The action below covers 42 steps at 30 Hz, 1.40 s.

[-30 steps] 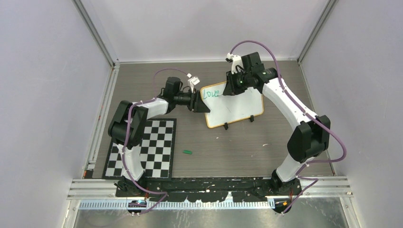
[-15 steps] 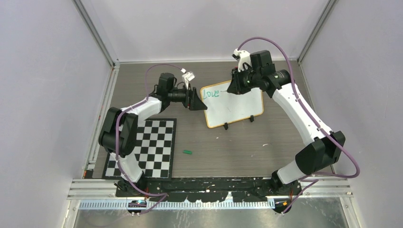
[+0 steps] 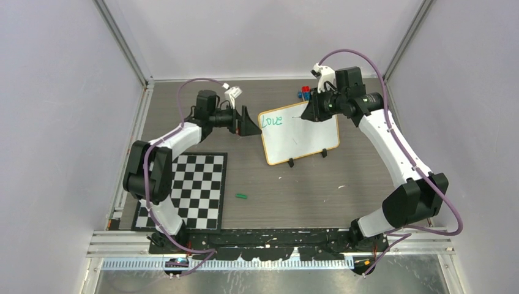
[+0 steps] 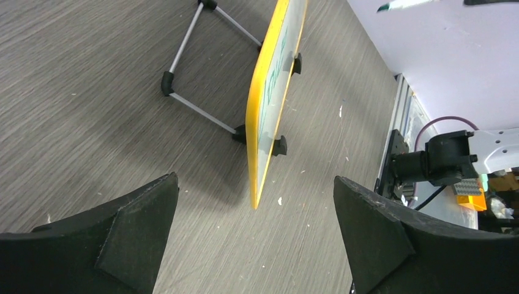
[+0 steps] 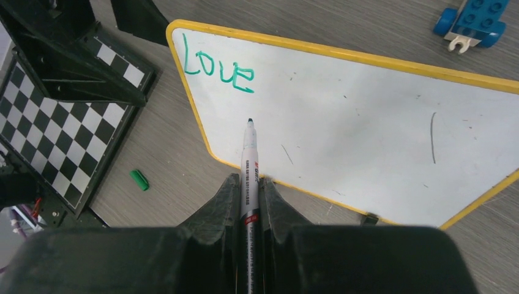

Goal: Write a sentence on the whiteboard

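While the whiteboard [image 3: 303, 138] stands propped and tilted at the far middle of the table [image 3: 343, 202], both arms reach toward it. The right arm [image 3: 392, 144] arches over from the right, its wrist angled down. The right gripper [image 5: 249, 184] is clamped on a green marker [image 5: 250, 159] aimed just under the sentence [image 5: 219, 70], only 1 word so far, "Love". The left gripper [image 3: 252, 124] sits just beside the board's left edge, jaws wide apart. A tiny green cap [image 5: 139, 179] lies nearer the bases.

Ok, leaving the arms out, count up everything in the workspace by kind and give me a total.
whiteboard: 1
marker, held in the right gripper: 1
green marker cap: 1
checkerboard mat: 1
toy brick cluster: 1
Total: 5
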Tool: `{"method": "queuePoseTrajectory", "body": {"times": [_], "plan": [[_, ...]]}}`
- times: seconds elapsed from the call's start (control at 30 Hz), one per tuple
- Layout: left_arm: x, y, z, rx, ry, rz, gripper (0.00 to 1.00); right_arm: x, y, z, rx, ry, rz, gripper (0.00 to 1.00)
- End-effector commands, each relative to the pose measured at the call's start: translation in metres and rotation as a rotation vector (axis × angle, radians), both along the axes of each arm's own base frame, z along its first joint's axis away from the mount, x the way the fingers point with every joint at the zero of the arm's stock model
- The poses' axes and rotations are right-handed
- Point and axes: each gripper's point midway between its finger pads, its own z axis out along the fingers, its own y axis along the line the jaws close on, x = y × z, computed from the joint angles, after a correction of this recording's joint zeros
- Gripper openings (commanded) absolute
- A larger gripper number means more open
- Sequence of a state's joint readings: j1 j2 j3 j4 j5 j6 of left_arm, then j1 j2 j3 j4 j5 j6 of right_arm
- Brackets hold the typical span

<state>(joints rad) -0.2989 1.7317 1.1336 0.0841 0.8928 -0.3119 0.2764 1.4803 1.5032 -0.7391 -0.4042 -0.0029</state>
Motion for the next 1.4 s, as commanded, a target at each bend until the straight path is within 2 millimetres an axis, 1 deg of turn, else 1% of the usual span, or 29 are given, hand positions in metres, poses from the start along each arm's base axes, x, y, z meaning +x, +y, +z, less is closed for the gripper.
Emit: {"method": "queuePoseTrajectory", "body": {"times": [0.0, 0.1, 0.23, 0.4, 0.6, 0.63, 0.73, 0.8, 0.9, 0.97, 1.03, 1.07, 1.27, 1.37], "plan": [[0.006, -0.017, 0.02, -0.067, -0.025, -0.048, 0.99, 0.013, 0.009, 0.003, 0.065, -0.05, 0.053, 0.0], [0.005, -0.029, 0.019, -0.078, -0.037, -0.075, 0.96, 0.024, 0.01, -0.004, 0.076, -0.059, 0.042, 0.0], [0.006, -0.041, 0.011, -0.076, -0.033, -0.105, 0.88, 0.032, 0.012, -0.008, 0.096, -0.078, 0.029, 0.0], [0.007, -0.05, 0.005, -0.085, -0.023, -0.12, 0.81, 0.036, 0.014, -0.01, 0.105, -0.083, 0.027, 0.0], [0.014, -0.053, 0.001, -0.088, -0.012, -0.114, 0.67, 0.038, 0.014, -0.013, 0.1, -0.083, 0.031, 0.0], [0.016, -0.054, 0.0, -0.089, -0.006, -0.113, 0.64, 0.037, 0.014, -0.014, 0.101, -0.08, 0.031, 0.0], [0.019, -0.055, -0.004, -0.088, 0.007, -0.113, 0.5, 0.034, 0.013, -0.018, 0.102, -0.068, 0.034, 0.0], [0.02, -0.056, -0.004, -0.083, 0.007, -0.124, 0.37, 0.03, 0.013, -0.02, 0.11, -0.059, 0.042, 0.0], [0.018, -0.055, -0.008, -0.055, 0.008, -0.151, 0.14, 0.022, 0.012, -0.025, 0.105, -0.047, 0.062, 0.0], [0.017, -0.053, -0.013, -0.035, 0.016, -0.161, 0.06, 0.022, 0.009, -0.029, 0.081, -0.055, 0.066, 0.0], [0.015, -0.053, -0.016, -0.028, 0.013, -0.176, 0.02, 0.024, 0.008, -0.029, 0.068, -0.063, 0.06, 0.0], [0.014, -0.052, -0.016, -0.025, 0.01, -0.186, 0.0, 0.026, 0.007, -0.028, 0.065, -0.069, 0.056, 0.0], [0.012, -0.051, -0.024, 0.003, 0.038, -0.2, 0.0, 0.039, 0.01, -0.014, 0.085, -0.102, 0.036, 0.0], [0.012, -0.05, -0.025, 0.009, 0.033, -0.195, 0.0, 0.043, 0.011, -0.014, 0.085, -0.106, 0.034, 0.0]]}}
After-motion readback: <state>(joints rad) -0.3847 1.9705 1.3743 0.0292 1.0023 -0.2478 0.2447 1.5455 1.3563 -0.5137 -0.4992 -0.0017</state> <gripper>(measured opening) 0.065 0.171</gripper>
